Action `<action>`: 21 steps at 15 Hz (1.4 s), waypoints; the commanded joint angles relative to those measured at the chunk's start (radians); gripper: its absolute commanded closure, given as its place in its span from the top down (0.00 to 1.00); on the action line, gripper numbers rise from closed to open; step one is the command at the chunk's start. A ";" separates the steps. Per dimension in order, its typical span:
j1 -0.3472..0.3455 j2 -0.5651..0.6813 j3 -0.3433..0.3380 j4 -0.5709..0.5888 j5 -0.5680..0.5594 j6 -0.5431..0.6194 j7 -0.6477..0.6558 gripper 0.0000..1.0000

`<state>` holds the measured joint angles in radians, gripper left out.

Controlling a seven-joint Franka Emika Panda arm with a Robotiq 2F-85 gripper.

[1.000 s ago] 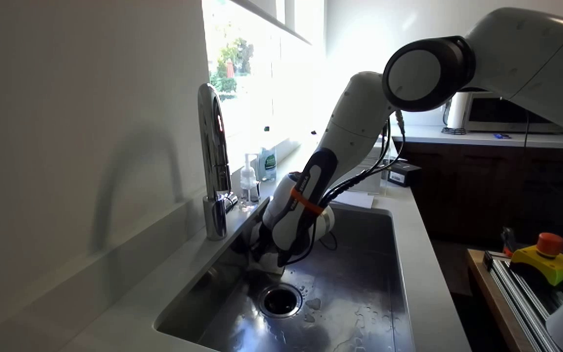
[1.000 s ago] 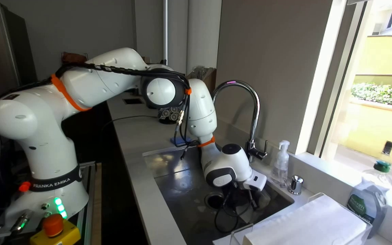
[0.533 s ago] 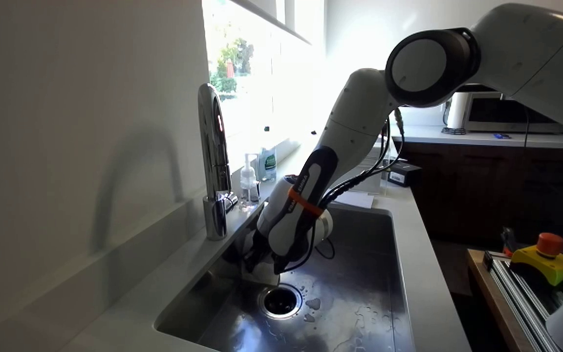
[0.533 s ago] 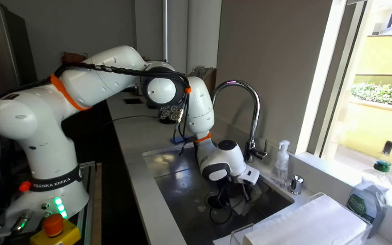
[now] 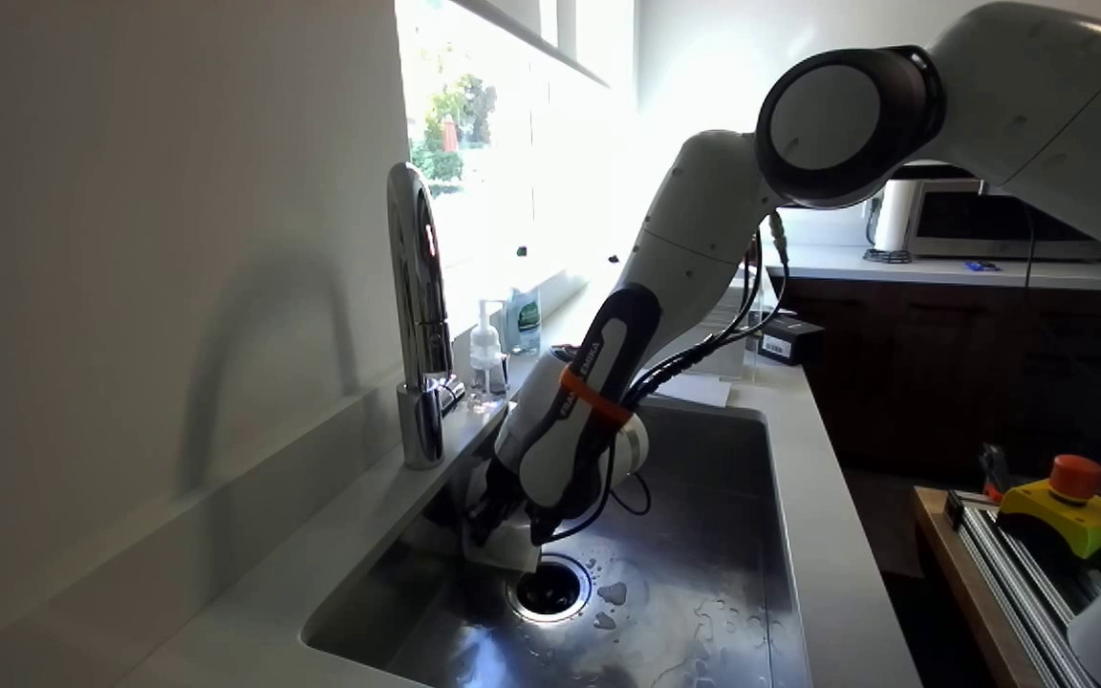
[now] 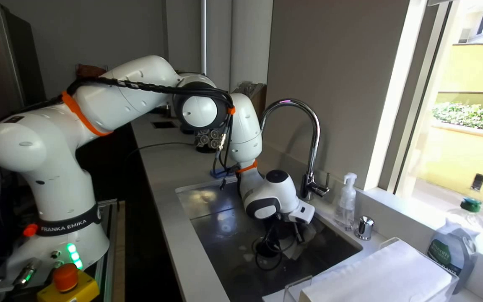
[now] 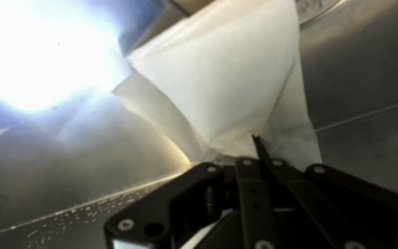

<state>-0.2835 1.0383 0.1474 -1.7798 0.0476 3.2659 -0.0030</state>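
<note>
Gripper (image 7: pixel 257 139) was clamped together on a white sheet (image 7: pixel 226 76) inside the sink (image 5: pixel 694 535), near the drain (image 5: pixel 550 590). The sheet was cut off at the wrist view's upper edge; in both exterior views, the grip was indistinct.

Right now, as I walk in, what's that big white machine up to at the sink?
A robot arm extends down into the sink. Its gripper pinches a white sheet, paper or cloth, which bunches at the grip and spreads out near the drain. Whether the sheet touches the sink, I can't tell.
</note>
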 commanded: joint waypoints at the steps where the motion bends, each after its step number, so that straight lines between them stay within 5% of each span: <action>1: 0.011 -0.009 -0.033 0.009 -0.003 0.004 0.007 0.00; 11: 0.018 -0.035 -0.162 0.046 0.015 0.024 0.023 0.00; 21: 0.029 -0.046 -0.156 0.040 0.009 0.023 0.021 0.00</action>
<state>-0.2801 0.9964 -0.0199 -1.7452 0.0514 3.2699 0.0012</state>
